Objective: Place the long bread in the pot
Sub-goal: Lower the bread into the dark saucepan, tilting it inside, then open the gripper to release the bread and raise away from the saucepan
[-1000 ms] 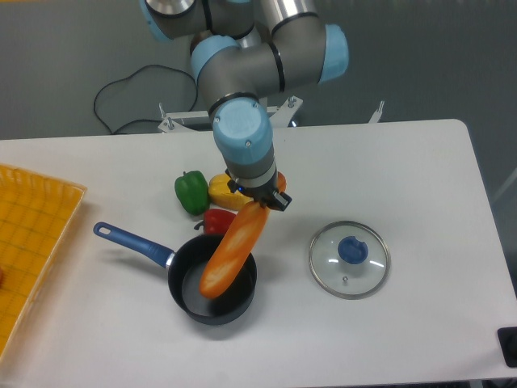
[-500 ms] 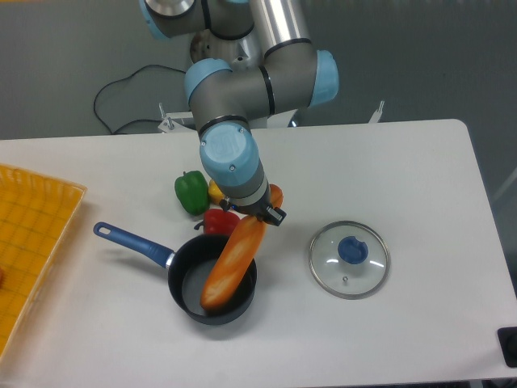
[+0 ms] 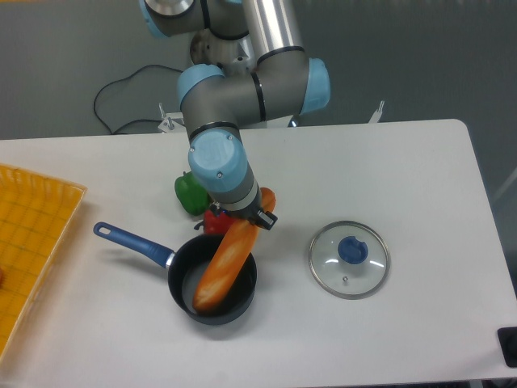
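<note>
From the fixed camera I see my gripper pinching the upper end of the bread, which slants down with its lower end inside the pot on the white table, a glass lid lying well apart to the right.

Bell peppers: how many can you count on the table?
2 clearly: a green pepper left of the arm and a red pepper behind the pot. More may hide behind the arm.
</note>
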You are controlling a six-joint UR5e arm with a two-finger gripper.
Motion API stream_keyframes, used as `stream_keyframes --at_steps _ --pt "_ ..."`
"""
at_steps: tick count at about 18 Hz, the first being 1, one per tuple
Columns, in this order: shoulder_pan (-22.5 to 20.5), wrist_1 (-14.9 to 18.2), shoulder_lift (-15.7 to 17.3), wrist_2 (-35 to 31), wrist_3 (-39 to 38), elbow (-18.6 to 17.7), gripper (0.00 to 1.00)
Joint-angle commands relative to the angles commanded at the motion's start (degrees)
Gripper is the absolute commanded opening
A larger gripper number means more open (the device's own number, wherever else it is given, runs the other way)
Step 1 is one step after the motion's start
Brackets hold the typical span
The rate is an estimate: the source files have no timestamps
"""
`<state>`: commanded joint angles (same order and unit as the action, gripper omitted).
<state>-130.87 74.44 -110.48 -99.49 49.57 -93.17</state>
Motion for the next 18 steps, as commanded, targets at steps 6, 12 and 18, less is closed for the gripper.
stream_keyframes --at_steps 6,12,18 --pt "0.3 -0.1 -0.4 -0.1 0.0 0.8 0.95" --pt "0.1 0.1 0.6 0.1 0.6 0.8 1.00" --pt "-2.2 0.1 4.1 0.4 0.3 2.2 1.00"
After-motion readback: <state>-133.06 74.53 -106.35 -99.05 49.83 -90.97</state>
